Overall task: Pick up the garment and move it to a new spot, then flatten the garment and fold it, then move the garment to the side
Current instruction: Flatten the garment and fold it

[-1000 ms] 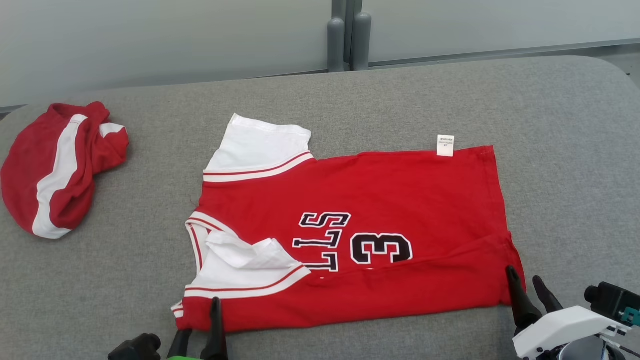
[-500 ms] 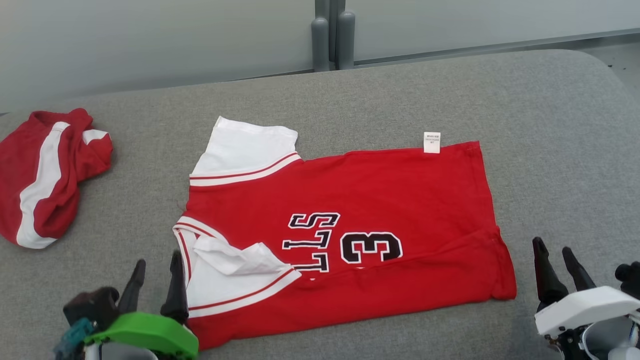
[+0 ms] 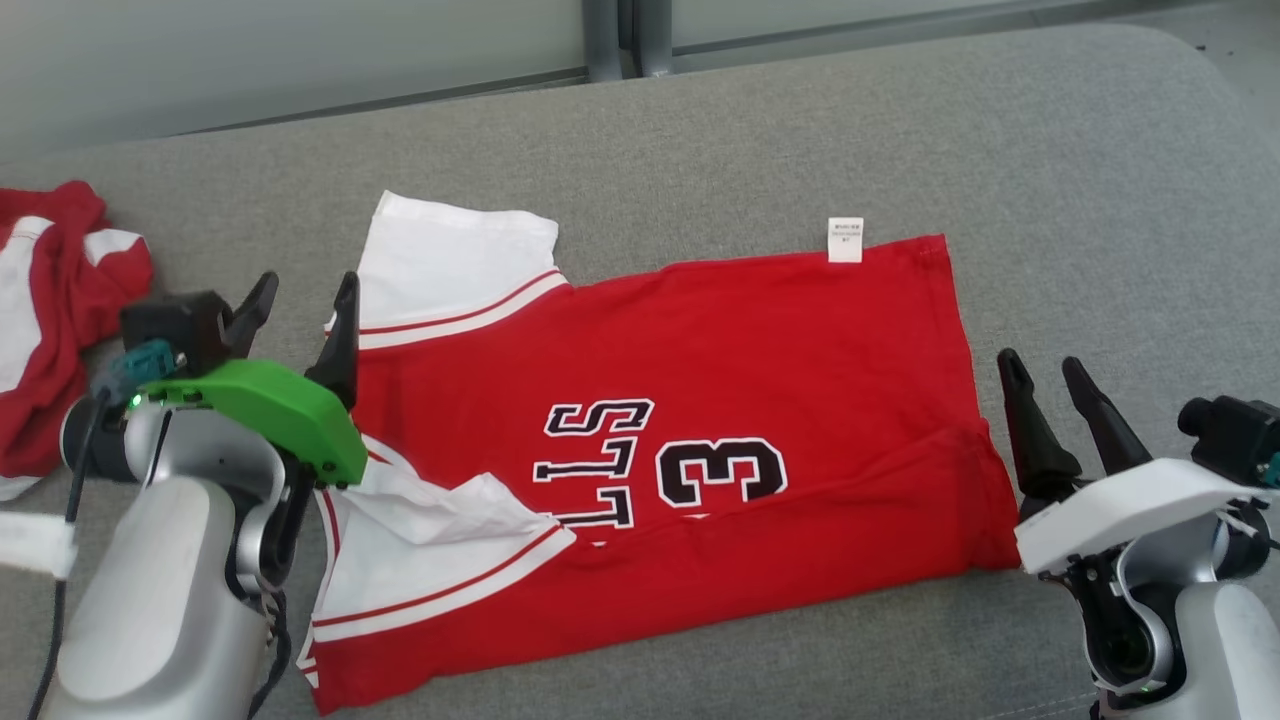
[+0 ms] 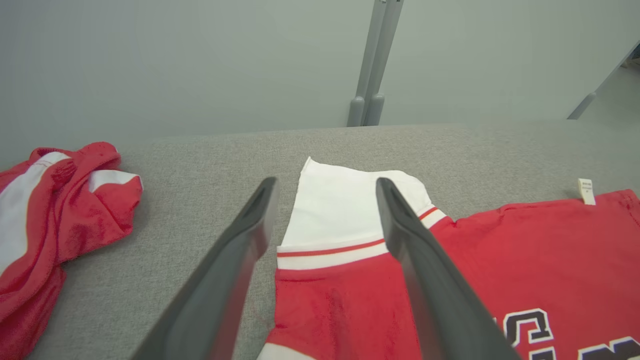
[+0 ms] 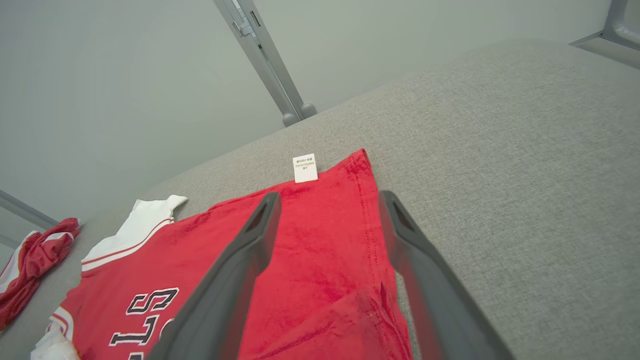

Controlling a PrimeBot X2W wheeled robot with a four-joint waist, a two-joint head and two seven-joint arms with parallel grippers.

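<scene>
Wide and empty: left gripper [image 3: 308, 285], right gripper [image 3: 1038, 362]!
Soft red jersey [image 3: 700, 380] between them; white sleeve [image 3: 455, 260] at left tips, stitched hem [image 3: 960, 330] by right.

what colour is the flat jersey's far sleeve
White fabric sleeve with a red stripe; best in left wrist view.

The garment [image 3: 700, 420] lies spread on the middle of the counter [image 3: 1000, 130]. A crumpled cloth [image 3: 50, 290] lies well apart to its left. The left gripper [image 3: 308, 285] is at the garment's left end, and the right gripper [image 3: 1040, 360] is just beside its right edge.
</scene>
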